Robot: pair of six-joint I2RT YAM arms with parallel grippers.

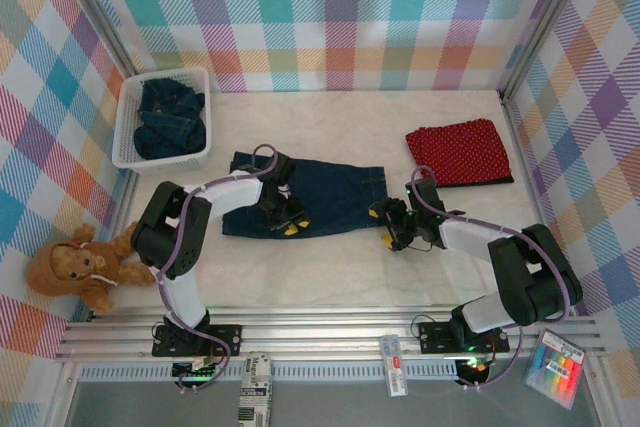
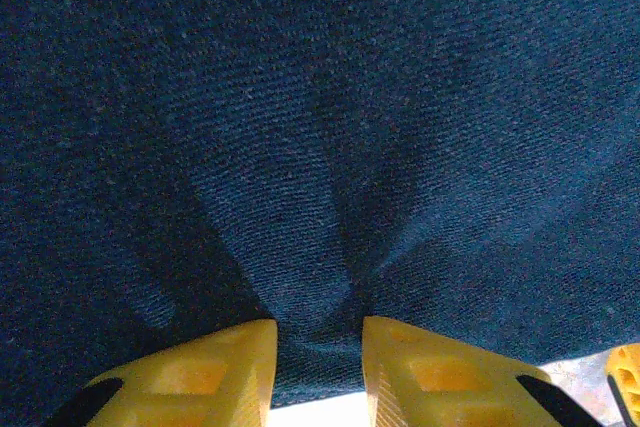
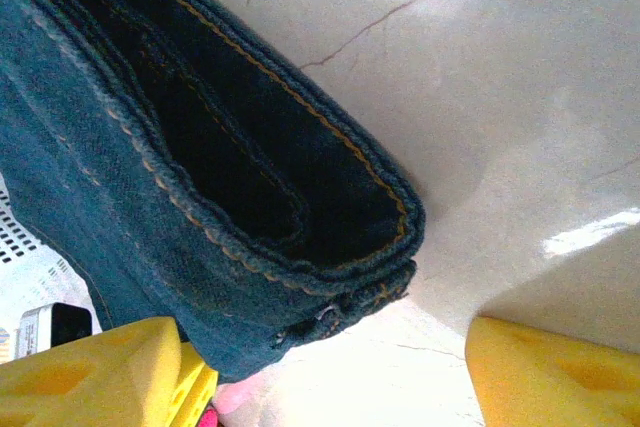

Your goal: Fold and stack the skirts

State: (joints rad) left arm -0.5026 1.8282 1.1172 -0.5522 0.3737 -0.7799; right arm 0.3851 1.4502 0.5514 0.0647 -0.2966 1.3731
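Plaid walls enclose a pale tabletop (image 1: 330, 277), where the denim skirt (image 1: 340, 202) lies flat at the middle, its long axis running left to right. The left arm hides part of its left half. The left tool (image 1: 291, 225) is closed on a pinched ridge of the denim near its front edge. The right tool (image 1: 384, 225) stands with jaws apart at the skirt's right edge, gripping nothing. A red dotted skirt (image 1: 458, 150) lies folded at back right, with an unidentifiable dark edge beneath it.
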